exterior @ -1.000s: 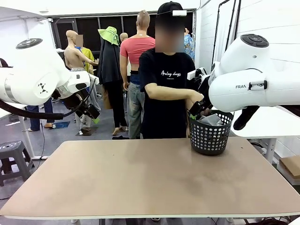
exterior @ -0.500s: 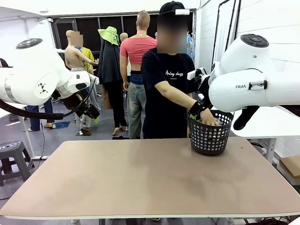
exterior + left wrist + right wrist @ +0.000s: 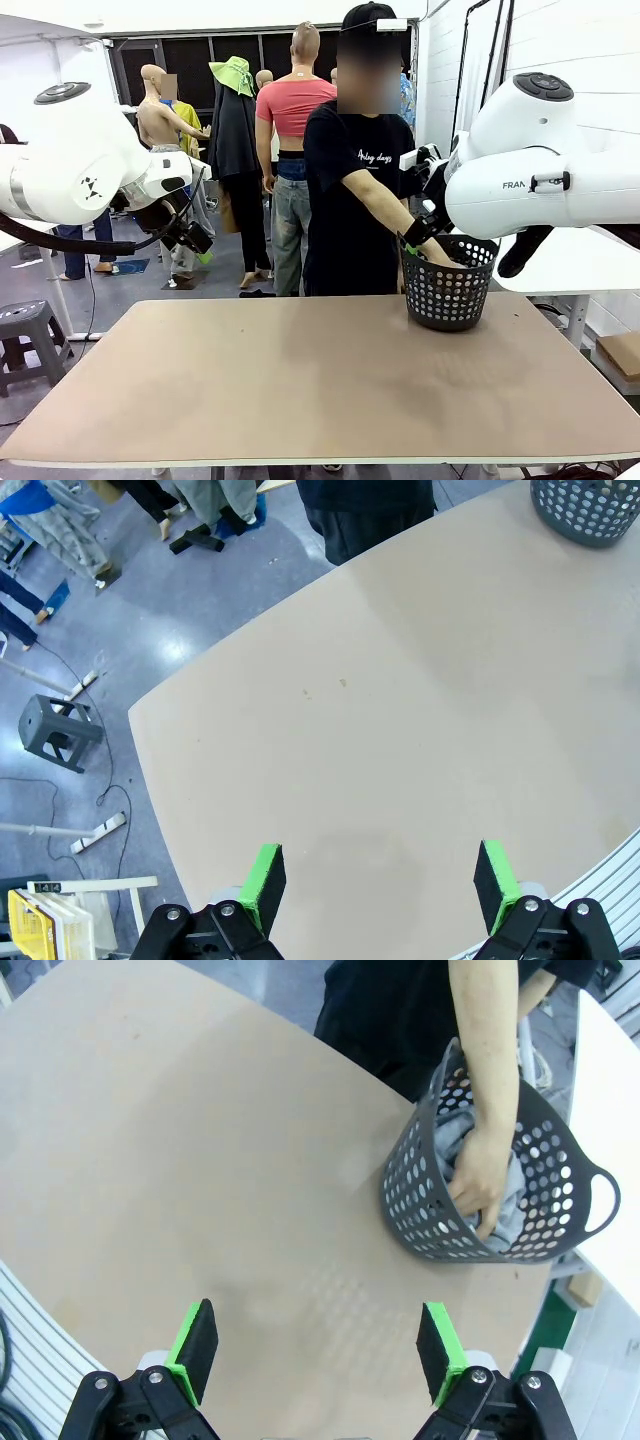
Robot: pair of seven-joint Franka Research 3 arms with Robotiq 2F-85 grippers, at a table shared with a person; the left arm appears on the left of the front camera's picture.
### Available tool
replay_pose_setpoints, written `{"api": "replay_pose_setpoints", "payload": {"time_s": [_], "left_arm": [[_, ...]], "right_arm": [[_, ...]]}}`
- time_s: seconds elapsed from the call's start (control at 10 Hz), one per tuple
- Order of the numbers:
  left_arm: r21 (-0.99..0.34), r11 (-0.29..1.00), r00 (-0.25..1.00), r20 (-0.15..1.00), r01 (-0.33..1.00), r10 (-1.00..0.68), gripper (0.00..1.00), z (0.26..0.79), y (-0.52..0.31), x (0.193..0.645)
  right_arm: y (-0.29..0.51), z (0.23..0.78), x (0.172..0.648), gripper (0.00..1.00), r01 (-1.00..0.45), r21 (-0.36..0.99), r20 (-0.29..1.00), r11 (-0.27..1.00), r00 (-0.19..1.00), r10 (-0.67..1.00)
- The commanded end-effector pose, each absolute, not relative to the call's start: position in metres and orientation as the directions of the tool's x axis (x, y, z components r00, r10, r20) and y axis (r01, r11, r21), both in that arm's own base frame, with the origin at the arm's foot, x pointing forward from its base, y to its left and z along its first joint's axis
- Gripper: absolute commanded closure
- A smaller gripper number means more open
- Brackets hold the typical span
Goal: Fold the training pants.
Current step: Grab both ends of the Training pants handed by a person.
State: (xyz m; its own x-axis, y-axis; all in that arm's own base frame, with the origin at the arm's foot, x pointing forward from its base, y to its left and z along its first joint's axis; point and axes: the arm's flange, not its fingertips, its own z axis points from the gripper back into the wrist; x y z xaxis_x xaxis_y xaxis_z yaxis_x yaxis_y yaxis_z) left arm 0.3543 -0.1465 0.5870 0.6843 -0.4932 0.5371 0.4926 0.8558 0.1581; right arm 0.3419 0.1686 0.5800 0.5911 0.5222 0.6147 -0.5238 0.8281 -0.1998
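Training pants (image 3: 452, 1146): light grey fabric bunched inside the black mesh basket (image 3: 420, 1215), visible from the right wrist view through the open top and the wall holes. Most of the garment is hidden by the basket wall and by the person's forearm; waistband and legs cannot be made out. In the front view the fabric is too obscured inside the basket (image 3: 447, 295) to read. Person's hand (image 3: 482, 1188) reaches down into the basket and rests on the grey fabric; whether the fingers have closed on it cannot be told. Person (image 3: 355, 190), in a black T-shirt, stands just behind the basket on its far side. Right gripper (image 3: 318, 1345): jaws spread wide, green pads apart, nothing between them, hovering above bare tabletop well short of the basket. Left gripper (image 3: 380, 865): likewise spread wide and empty, high over the table, with the basket (image 3: 590, 510) far off and cut by the frame edge. Table (image 3: 300, 380): pale tan, matte, rounded corners; the basket stands on it near the far edge. Room beyond the basket: glossy grey floor (image 3: 150, 630), a grey stool (image 3: 58, 735) and loose cables on it, white walls.
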Motion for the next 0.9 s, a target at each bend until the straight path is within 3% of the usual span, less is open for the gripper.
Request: {"api": "replay_pose_setpoints", "payload": {"time_s": [0.0, 0.8], "left_arm": [[0.15, 0.853, 0.683, 0.538, 0.5, -0.495, 0.0, 0.5867, -0.1466, 0.3547], [0.15, 0.853, 0.683, 0.538, 0.5, -0.495, 0.0, 0.5867, -0.1466, 0.3547]], "right_arm": [[0.1681, 0.581, 0.3422, 0.0, -0.529, -0.204, 0.614, 0.824, 0.586, 0.529], [0.1681, 0.581, 0.3422, 0.0, -0.529, -0.204, 0.614, 0.824, 0.586, 0.529]]}}
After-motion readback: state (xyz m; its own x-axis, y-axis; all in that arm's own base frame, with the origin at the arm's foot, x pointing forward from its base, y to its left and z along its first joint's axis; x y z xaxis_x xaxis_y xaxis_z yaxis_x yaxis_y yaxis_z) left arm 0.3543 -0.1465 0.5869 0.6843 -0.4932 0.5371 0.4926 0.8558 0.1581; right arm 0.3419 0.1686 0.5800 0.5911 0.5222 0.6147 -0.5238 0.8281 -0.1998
